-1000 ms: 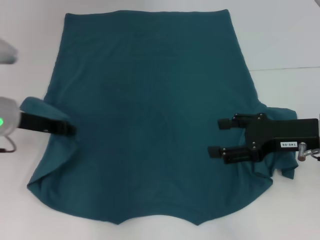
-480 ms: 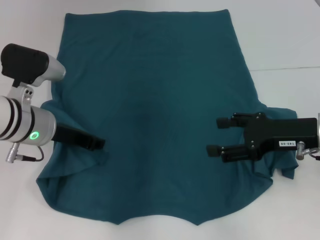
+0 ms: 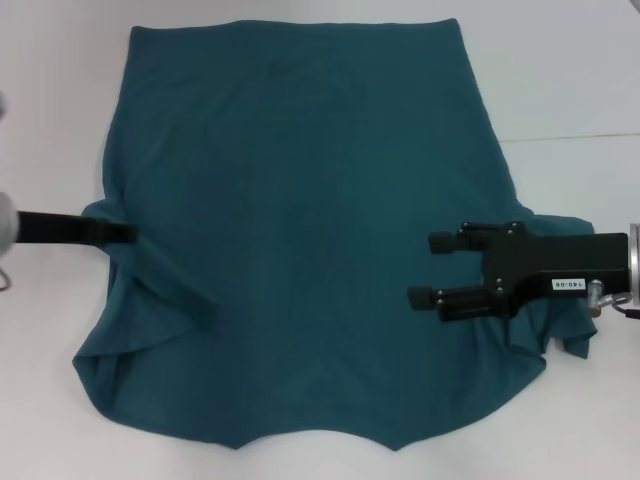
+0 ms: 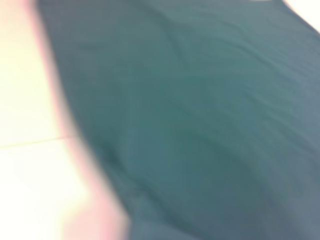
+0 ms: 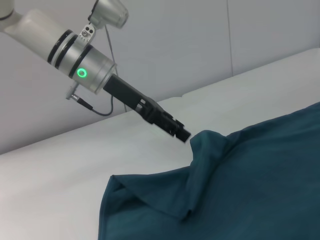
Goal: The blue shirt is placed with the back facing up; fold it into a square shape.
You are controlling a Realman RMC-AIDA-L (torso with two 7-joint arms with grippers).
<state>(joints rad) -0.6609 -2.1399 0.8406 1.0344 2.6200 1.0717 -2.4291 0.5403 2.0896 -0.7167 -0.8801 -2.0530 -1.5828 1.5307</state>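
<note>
Folding the sleeves inward: left gripper (image 3: 125, 232) lets go of the blue shirt (image 3: 300, 220) at its left sleeve; right gripper (image 3: 432, 268) hovers open.

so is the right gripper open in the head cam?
Yes, the right gripper rests over the blue shirt with its two black fingers clearly spread apart.

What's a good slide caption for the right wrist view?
Left gripper at the raised sleeve edge of the blue shirt on the white table.
</note>
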